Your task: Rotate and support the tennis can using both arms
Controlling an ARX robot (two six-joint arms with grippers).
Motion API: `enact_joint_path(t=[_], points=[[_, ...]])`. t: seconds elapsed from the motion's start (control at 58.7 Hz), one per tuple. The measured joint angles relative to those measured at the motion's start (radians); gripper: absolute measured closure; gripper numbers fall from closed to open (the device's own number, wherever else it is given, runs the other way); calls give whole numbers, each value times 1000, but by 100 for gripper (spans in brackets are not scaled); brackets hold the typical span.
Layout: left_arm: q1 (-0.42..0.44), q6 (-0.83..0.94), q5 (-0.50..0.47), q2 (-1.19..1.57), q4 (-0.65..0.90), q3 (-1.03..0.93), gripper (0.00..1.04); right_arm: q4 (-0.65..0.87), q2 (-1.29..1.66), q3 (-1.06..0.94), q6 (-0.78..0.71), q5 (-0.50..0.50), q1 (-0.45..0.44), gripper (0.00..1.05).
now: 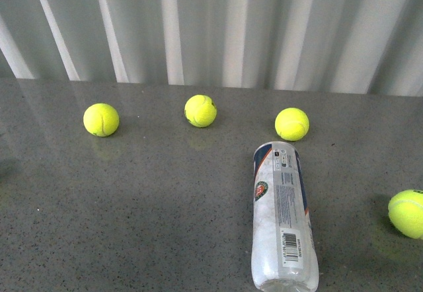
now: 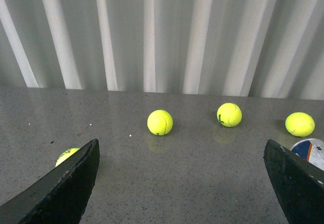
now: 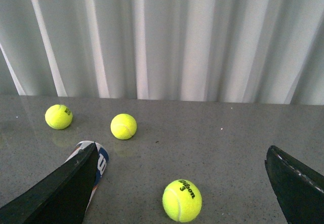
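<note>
The tennis can (image 1: 283, 216) lies on its side on the grey table, right of centre in the front view, its blue end pointing away and its clear end toward me. The round logo and barcode face up. Neither arm shows in the front view. My left gripper (image 2: 181, 183) is open and empty above bare table; the can's blue-white end (image 2: 310, 150) peeks out beside one finger. My right gripper (image 3: 179, 186) is open, with a loose Wilson ball (image 3: 181, 200) on the table between its fingers and the can's end (image 3: 99, 163) partly behind one finger.
Three yellow-green tennis balls (image 1: 101, 119) (image 1: 200, 110) (image 1: 291, 123) sit in a row beyond the can. Another ball (image 1: 406, 213) lies at the right edge. A white pleated curtain (image 1: 211, 28) closes off the back of the table.
</note>
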Motion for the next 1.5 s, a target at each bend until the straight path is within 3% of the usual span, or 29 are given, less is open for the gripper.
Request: enact_joint_path(t=[0.869, 0.903, 0.972, 1.023, 1.125, 1.295, 1.5], points=[[0, 0, 0, 0, 0, 0, 7, 0, 0, 0, 0, 1, 0, 7], [0, 0, 0, 0, 0, 0, 7, -54, 23, 19, -28, 40, 14, 7], [0, 0, 0, 0, 0, 0, 7, -293, 167, 142, -130, 185, 85, 7], [0, 0, 0, 0, 0, 0, 7, -394, 284, 239, -171, 187, 109, 7], [0, 0, 0, 0, 0, 0, 7, -312, 438, 381, -160, 84, 43, 7], [0, 0, 0, 0, 0, 0, 7, -114, 805, 610, -20, 79, -110, 7], [0, 0, 0, 0, -1, 0, 7, -175, 1298, 846, 170, 73, -33, 7]])
